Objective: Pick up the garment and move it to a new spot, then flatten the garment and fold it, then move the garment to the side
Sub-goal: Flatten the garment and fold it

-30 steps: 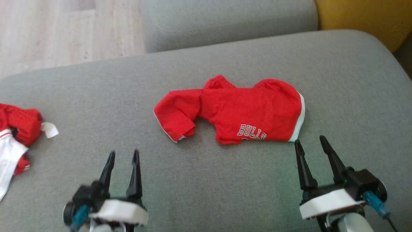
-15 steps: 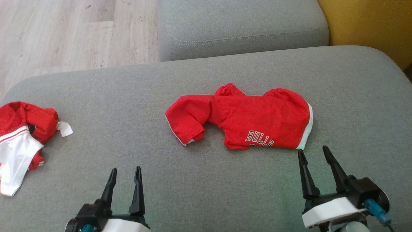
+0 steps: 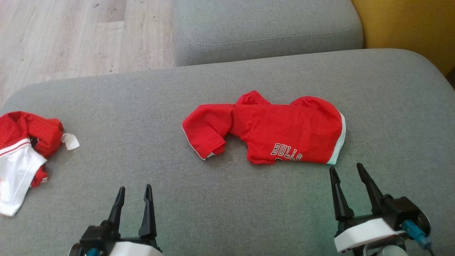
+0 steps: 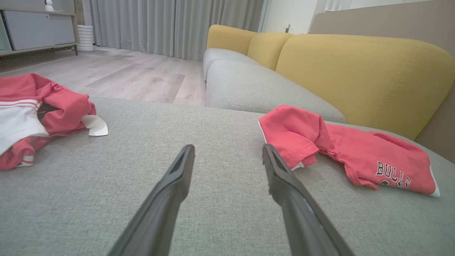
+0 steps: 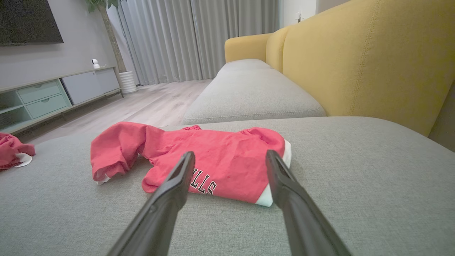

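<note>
The garment (image 3: 280, 131) is a red shirt with white trim and "BULLS" lettering. It lies crumpled in the middle of the grey sofa cushion (image 3: 227, 199), one sleeve folded out to its left. My right gripper (image 3: 346, 167) stands open just short of its near right corner, touching nothing. In the right wrist view the garment (image 5: 213, 156) lies just beyond my open right gripper (image 5: 230, 153). My left gripper (image 3: 134, 187) is open and empty over bare cushion, well short of the sleeve. In the left wrist view the garment (image 4: 355, 156) lies ahead to the right of my left gripper (image 4: 228, 147).
A second red and white garment (image 3: 25, 142) with a white tag lies bunched at the cushion's left edge. A further grey cushion (image 3: 266, 32) sits beyond, the yellow sofa back (image 3: 408, 25) at the right. Wooden floor (image 3: 71, 35) lies past the far left edge.
The head view has shifted, so the whole scene sits a little differently. Both grippers stay open and have drawn slightly back from the garment. The garment lies as before.
</note>
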`<state>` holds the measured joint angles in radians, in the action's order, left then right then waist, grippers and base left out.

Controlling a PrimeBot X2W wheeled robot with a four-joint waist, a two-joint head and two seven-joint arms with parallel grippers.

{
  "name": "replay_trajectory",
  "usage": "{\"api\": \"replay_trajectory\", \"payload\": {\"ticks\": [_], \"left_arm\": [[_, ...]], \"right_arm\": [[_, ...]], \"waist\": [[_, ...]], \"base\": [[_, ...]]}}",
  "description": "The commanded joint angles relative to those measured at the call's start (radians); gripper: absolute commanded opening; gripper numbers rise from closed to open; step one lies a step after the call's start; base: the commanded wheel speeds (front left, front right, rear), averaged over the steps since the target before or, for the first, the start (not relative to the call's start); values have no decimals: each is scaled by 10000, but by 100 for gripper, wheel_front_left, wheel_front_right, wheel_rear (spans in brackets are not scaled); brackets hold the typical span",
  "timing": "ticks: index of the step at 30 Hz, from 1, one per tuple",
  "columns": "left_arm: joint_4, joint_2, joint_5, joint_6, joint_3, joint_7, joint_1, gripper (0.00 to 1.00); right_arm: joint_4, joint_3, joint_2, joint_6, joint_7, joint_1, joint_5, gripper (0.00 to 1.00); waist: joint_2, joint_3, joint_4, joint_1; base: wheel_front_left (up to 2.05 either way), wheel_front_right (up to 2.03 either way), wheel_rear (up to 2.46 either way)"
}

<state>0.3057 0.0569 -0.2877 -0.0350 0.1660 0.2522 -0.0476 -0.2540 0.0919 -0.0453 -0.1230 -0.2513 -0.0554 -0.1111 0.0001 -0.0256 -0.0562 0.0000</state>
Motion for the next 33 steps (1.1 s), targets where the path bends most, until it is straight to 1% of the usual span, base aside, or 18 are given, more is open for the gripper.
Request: {"api": "replay_trajectory", "payload": {"ticks": [1, 6, 10, 11, 16, 19, 22, 26, 28, 33], "left_arm": [[-250, -34, 106, 2, -341, 95, 375, 100], [-246, -44, 139, -17, -325, 95, 427, 100], [-305, -51, 172, -40, -239, 95, 504, 100], [-339, -54, 172, -57, -204, 95, 583, 100], [-301, -60, 159, -91, -53, 95, 833, 100], [-299, -62, 124, -89, 46, 95, 1008, 100], [-300, -64, 86, -51, 107, 95, 1144, 100], [-246, -64, 63, -48, 203, 95, 1252, 100], [-239, -65, 55, -45, 237, 95, 1272, 100], [-158, -65, 28, -68, 425, 95, 1316, 100]], "right_arm": [[274, 200, -49, -77, -105, 403, 97, 100], [103, -86, -49, -77, -105, 495, 103, 100], [-342, -1046, -49, -77, -105, 1136, 458, 100], [-725, -1557, -49, -77, -105, 1647, 833, 100], [-2077, -2788, -49, -77, 350, 2926, 1756, 100], [-3015, -3417, -51, -77, 653, 3509, 2104, 100], [-3864, -3840, -52, -77, 807, 3989, 2087, 100], [-4809, -4060, -61, -77, 916, 4543, 1883, 100], [-5017, -4092, -78, -77, 932, 4671, 1815, 100], [-6042, -4293, -172, -77, 1128, 5248, 1308, 100]], "waist": [[-1, 12, 8, 0], [-1, 134, 99, 0], [-1, 395, 278, 0], [-1, 601, 408, 0], [-1, 1138, 854, 0], [-1, 1418, 1189, 0], [-1, 1629, 1472, 0], [-1, 1803, 1712, 0], [-1, 1828, 1751, 0], [-1, 1804, 1813, 0]], "base": [[0, 0, 0], [0, 0, 0], [0, 0, 0], [0, 0, 0], [0, 0, 0], [0, 0, 0], [0, 0, 0], [0, 0, 0], [0, 0, 0], [0, 0, 0]]}}
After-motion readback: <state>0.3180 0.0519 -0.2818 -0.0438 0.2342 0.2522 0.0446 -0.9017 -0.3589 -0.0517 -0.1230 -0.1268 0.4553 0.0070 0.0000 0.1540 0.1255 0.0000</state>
